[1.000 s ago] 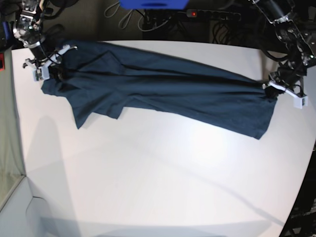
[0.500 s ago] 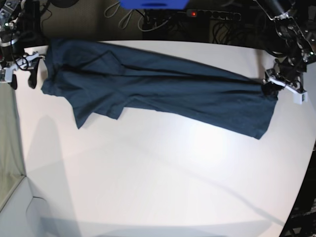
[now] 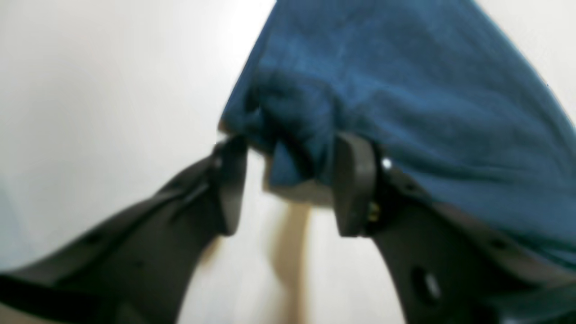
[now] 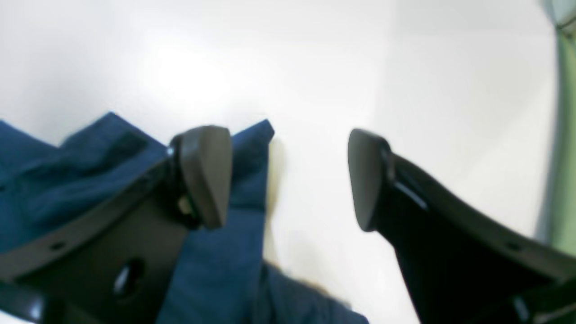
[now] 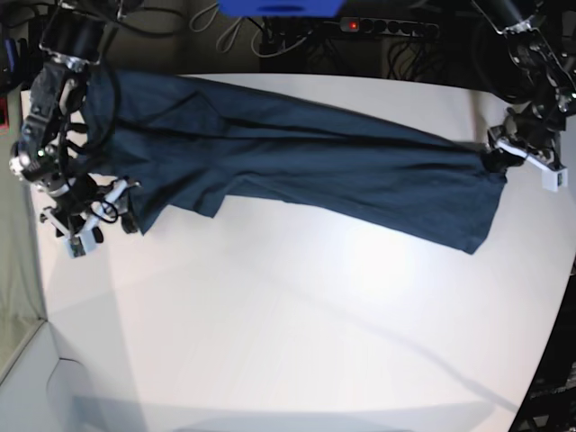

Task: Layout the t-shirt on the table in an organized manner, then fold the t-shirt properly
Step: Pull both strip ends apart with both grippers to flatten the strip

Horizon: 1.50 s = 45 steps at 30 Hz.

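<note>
The dark navy t-shirt (image 5: pixel 297 162) lies stretched across the back of the white table (image 5: pixel 297 324), from the far left to the right edge. At its right end my left gripper (image 5: pixel 493 162) stands at the hem. In the left wrist view this left gripper (image 3: pixel 290 180) has its jaws apart, with a bunched corner of the t-shirt (image 3: pixel 382 81) lying loosely between them. My right gripper (image 5: pixel 97 223) hangs by the sleeve at the left. It is the right gripper (image 4: pixel 285 177) whose jaws stand wide with only table (image 4: pixel 315 67) between them, one finger over the t-shirt (image 4: pixel 225 252).
A power strip (image 5: pixel 387 25) with a red light, cables and a blue object (image 5: pixel 279 7) lie behind the table. A grey-green panel (image 5: pixel 13 270) runs along the left side, also seen as the green panel (image 4: pixel 564 135). The table's edge curves in at the right.
My right gripper let go of the shirt's far-left end, swung out left, then came down to the sleeve. My left gripper's jaws opened at the hem. The shirt stayed put.
</note>
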### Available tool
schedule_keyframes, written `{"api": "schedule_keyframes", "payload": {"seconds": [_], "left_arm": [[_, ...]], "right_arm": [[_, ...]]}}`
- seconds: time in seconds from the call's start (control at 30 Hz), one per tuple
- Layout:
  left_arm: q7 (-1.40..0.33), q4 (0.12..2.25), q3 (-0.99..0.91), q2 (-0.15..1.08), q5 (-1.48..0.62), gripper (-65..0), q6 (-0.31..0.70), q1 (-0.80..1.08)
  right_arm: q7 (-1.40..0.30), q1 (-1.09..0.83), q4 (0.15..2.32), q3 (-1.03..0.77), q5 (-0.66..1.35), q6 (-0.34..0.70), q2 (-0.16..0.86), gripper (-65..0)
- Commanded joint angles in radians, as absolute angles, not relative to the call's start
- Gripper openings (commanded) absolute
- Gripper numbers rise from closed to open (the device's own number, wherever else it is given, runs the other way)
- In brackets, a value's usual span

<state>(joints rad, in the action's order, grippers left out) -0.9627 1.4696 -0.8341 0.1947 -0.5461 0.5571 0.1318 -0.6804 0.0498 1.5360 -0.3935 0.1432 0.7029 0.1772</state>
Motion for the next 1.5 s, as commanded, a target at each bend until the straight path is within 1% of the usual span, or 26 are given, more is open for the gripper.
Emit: {"api": "schedule_keyframes", "payload": {"seconds": [0.0, 0.17, 0.3, 0.4, 0.43, 0.5, 0.6, 0.67, 0.7, 0.73, 0.83, 0.9, 0.93, 0.97, 1.03, 1.17, 1.23, 1.27, 1.37, 1.47], "left_arm": [[-0.949, 1.494, -0.837, 0.211, -0.561, -31.1, 0.561, 0.124], [-0.947, 1.511, -0.839, 0.216, -0.562, -25.4, 0.561, 0.124], [-0.941, 1.511, -0.843, 0.229, -0.562, -24.8, 0.561, 0.117], [-0.940, 1.518, -0.905, 0.228, -0.565, -24.8, 0.561, 0.094], [-0.946, 1.529, -0.923, 0.226, -0.572, -24.7, 0.561, 0.079], [-0.946, 1.538, -0.951, 0.228, -0.595, -24.7, 0.561, 0.067], [-0.938, 1.535, -0.955, 0.231, -0.621, -24.7, 0.561, 0.039], [-0.938, 1.521, -0.946, 0.231, -0.607, -24.7, 0.561, -0.012], [-0.938, 1.503, -0.924, 0.228, -0.591, -24.8, 0.561, -0.042], [-0.938, 1.480, -0.895, 0.226, -0.568, -24.9, 0.561, -0.071], [-0.924, 1.394, -0.811, 0.223, -0.524, -25.1, 0.561, -0.139], [-0.875, 1.303, -0.731, 0.223, -0.489, -25.6, 0.561, -0.177], [-0.840, 1.250, -0.677, 0.225, -0.466, -27.6, 0.561, -0.191], [-0.806, 1.207, -0.634, 0.228, -0.443, -30.9, 0.561, -0.199], [-0.748, 1.139, -0.581, 0.228, -0.404, -41.2, 0.559, -0.203], [-0.714, 1.069, -0.567, 0.229, -0.357, -63.9, 0.559, -0.193], [-0.714, 1.043, -0.567, 0.231, -0.318, -65.0, 0.559, -0.183], [-0.714, 1.043, -0.567, 0.234, -0.302, -63.8, 0.559, -0.168], [-0.716, 1.050, -0.568, 0.260, -0.292, -63.8, 0.559, -0.134], [-0.720, 1.059, -0.572, 0.265, -0.292, -63.8, 0.559, -0.116]], "right_arm": [[-0.665, 0.079, 1.531, -0.397, 0.147, 0.698, 0.189, -23.5], [-0.641, 0.094, 1.415, -0.355, 0.147, 0.698, 0.177, -23.6], [-0.595, 0.096, 1.346, -0.334, 0.145, 0.698, 0.177, -23.8], [-0.572, 0.096, 1.311, -0.326, 0.145, 0.698, 0.174, -24.3], [-0.564, 0.096, 1.302, -0.326, 0.145, 0.698, 0.174, -25.6], [-0.558, 0.096, 1.293, -0.326, 0.145, 0.698, 0.174, -31.0], [-0.555, 0.096, 1.291, -0.326, 0.145, 0.698, 0.176, -46.5], [-0.555, 0.096, 1.296, -0.326, 0.145, 0.698, 0.176, -58.1], [-0.555, 0.096, 1.299, -0.328, 0.145, 0.698, 0.176, -62.8], [-0.555, 0.101, 1.299, -0.328, 0.145, 0.698, 0.176, -65.0], [-0.555, 0.110, 1.299, -0.331, 0.145, 0.698, 0.177, -65.0], [-0.555, 0.111, 1.300, -0.332, 0.145, 0.698, 0.177, -65.0], [-0.555, 0.113, 1.300, -0.334, 0.145, 0.698, 0.177, -65.0], [-0.555, 0.116, 1.300, -0.334, 0.145, 0.698, 0.177, -65.0], [-0.555, 0.117, 1.300, -0.334, 0.145, 0.698, 0.177, -65.0], [-0.562, 0.133, 1.343, -0.335, 0.145, 0.698, 0.174, -65.0], [-0.565, 0.130, 1.411, -0.335, 0.145, 0.698, 0.171, -65.0], [-0.575, 0.124, 1.461, -0.335, 0.145, 0.698, 0.170, -65.0], [-0.653, 0.087, 1.603, -0.331, 0.150, 0.698, 0.168, -65.0], [-0.711, 0.047, 1.716, -0.335, 0.150, 0.698, 0.142, -65.0]]}}
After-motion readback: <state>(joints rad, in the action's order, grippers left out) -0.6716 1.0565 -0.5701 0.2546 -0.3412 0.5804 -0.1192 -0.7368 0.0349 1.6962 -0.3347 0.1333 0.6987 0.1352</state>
